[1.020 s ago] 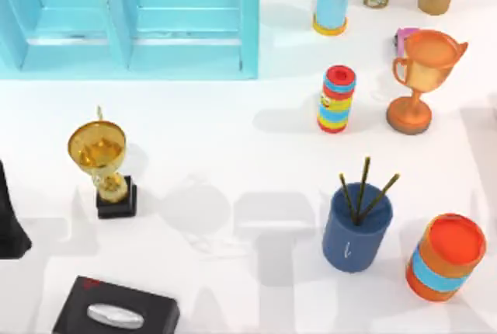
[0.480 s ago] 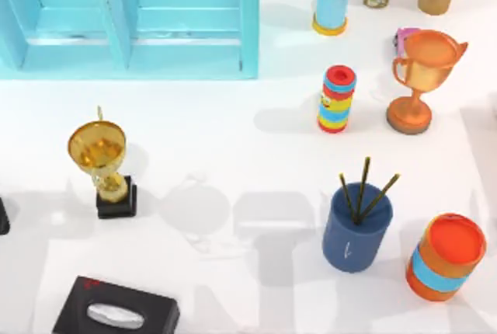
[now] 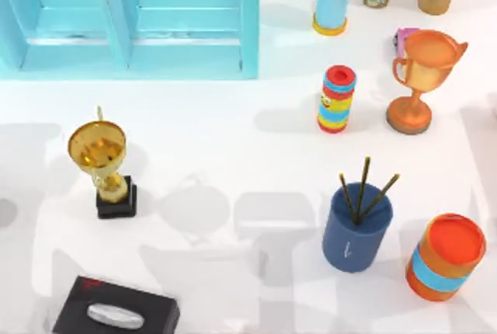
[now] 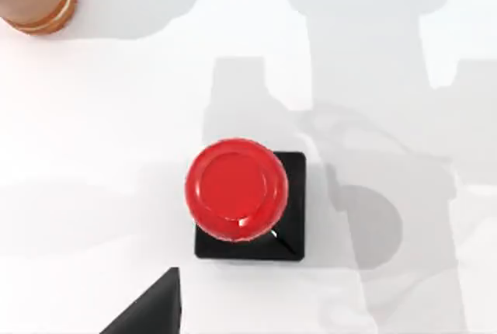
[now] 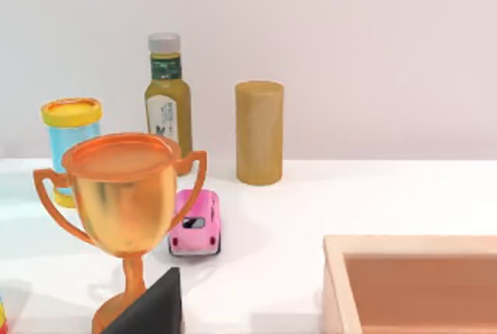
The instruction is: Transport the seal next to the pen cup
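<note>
The seal stands upright on the white table in the left wrist view, seen from straight above: a glossy red knob over a black square base. A black piece of my left gripper juts in near it, apart from the seal. The pen cup, dark blue with three thin pens, stands at the front right of the top view. A black piece of my right gripper shows in the right wrist view, close to a bronze trophy.
A gold trophy and a black tissue box stand front left. An orange can stands right of the pen cup. A striped can, a bronze trophy and a blue cabinet stand farther back. A wooden box is near the right gripper.
The dark shape of my left arm at the top view's left edge has slid out of that view. Shadows on the table have shifted; the objects have not moved.
</note>
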Action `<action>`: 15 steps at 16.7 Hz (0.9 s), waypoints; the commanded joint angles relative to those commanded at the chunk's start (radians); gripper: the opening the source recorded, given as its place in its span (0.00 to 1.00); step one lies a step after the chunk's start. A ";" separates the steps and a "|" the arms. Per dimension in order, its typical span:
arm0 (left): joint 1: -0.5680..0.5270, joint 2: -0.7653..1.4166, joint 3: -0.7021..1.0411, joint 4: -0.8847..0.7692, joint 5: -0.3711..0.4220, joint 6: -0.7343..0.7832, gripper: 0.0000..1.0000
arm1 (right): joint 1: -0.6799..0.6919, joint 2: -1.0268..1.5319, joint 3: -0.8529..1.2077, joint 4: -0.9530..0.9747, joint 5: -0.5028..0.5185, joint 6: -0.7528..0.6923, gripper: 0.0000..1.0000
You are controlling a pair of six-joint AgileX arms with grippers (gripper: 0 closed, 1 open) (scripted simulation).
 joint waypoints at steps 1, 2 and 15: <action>0.013 0.095 0.075 -0.068 0.000 0.015 1.00 | 0.000 0.000 0.000 0.000 0.000 0.000 1.00; 0.026 0.182 0.147 -0.132 0.000 0.029 1.00 | 0.000 0.000 0.000 0.000 0.000 0.000 1.00; 0.108 0.726 0.635 -0.519 0.000 0.117 1.00 | 0.000 0.000 0.000 0.000 0.000 0.000 1.00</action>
